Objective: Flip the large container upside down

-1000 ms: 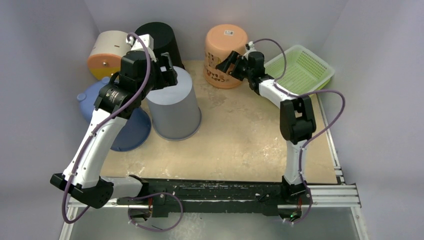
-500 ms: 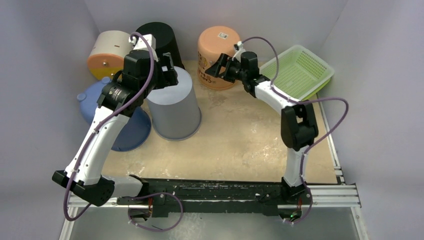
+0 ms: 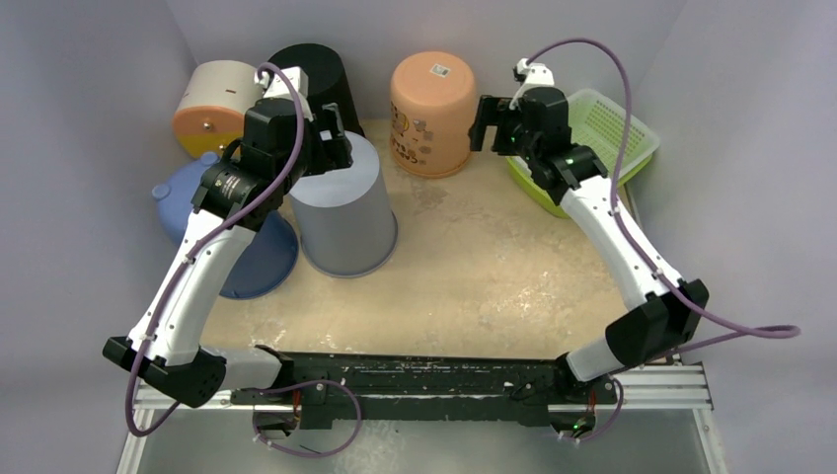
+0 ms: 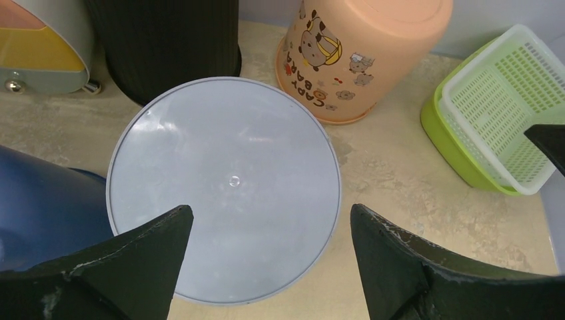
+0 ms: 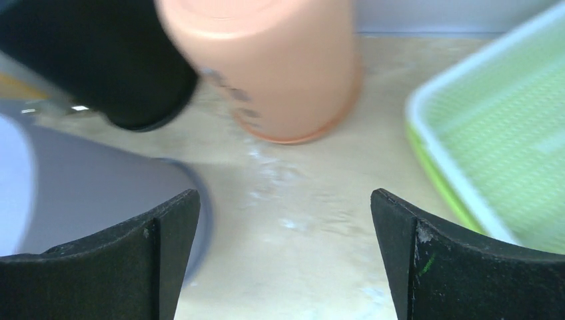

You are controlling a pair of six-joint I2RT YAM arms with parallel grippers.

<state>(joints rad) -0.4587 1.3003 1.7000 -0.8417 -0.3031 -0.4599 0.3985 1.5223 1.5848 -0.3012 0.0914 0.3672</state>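
While the peach plastic bucket [image 4: 363, 53] lettered "CADY BARA" stands base-up (white sticker [image 3: 441, 69] atop), the right gripper [image 5: 285, 200] gapes empty beside it, the left gripper [image 4: 270, 220] likewise over the neighbouring grey plastic bin [image 4: 223, 167].

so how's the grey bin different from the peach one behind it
The grey bin is plain, while the peach bin carries cartoon prints and lettering. The grey bin sits right under the open left gripper; the peach bin stands by the back wall, with the open right gripper beside it, not touching. The grey one looks somewhat wider. Both stand base up, rims on the table.
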